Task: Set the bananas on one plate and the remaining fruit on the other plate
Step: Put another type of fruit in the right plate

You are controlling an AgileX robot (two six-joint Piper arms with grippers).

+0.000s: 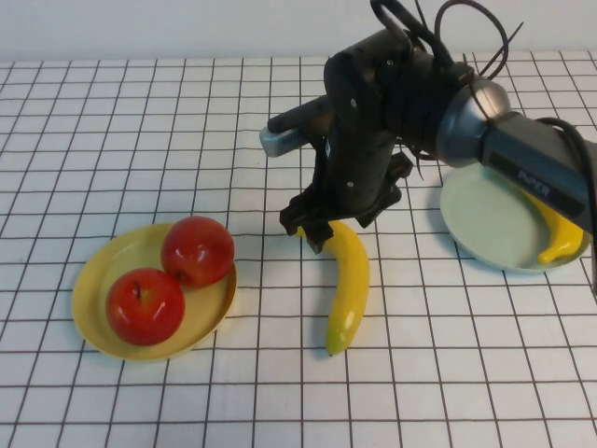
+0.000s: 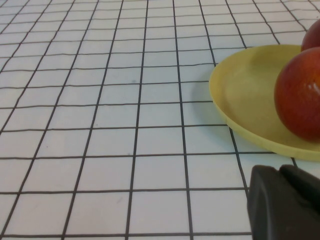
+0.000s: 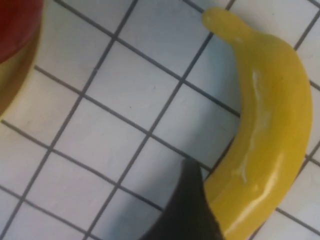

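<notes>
The loose banana (image 1: pixel 348 285) on the desk (image 1: pixel 187 140) looks rigid and light, with a glossy skin that will probably be slippery under hard fingers. Its curve means a grip near either tapered end could squirt out, so the thicker middle, taken across its width, seems the safest place to hold it (a firm squeeze should do no harm to something this stiff).

It is bright yellow with a greenish tip, curved, and lies on the white gridded desk between the two plates, apart from both. The right hand (image 1: pixel 317 227) hangs directly over the banana's far end, its dark fingers spread to either side of the fruit and not yet closed on it; in the right wrist view one dark fingertip (image 3: pixel 190 210) sits just beside the banana's flank.

The second banana (image 1: pixel 560 238) already rests in the pale blue-green plate (image 1: pixel 485 219) on the right, partly hidden by the arm. Both red apples (image 1: pixel 168 280) sit in the pale yellow plate (image 1: pixel 98 289) on the left, touching each other, one showing a short dark stem.

The left hand (image 2: pixel 285 205) shows only as a dark edge in its own wrist view, low and near the yellow plate; it is shut on nothing.
</notes>
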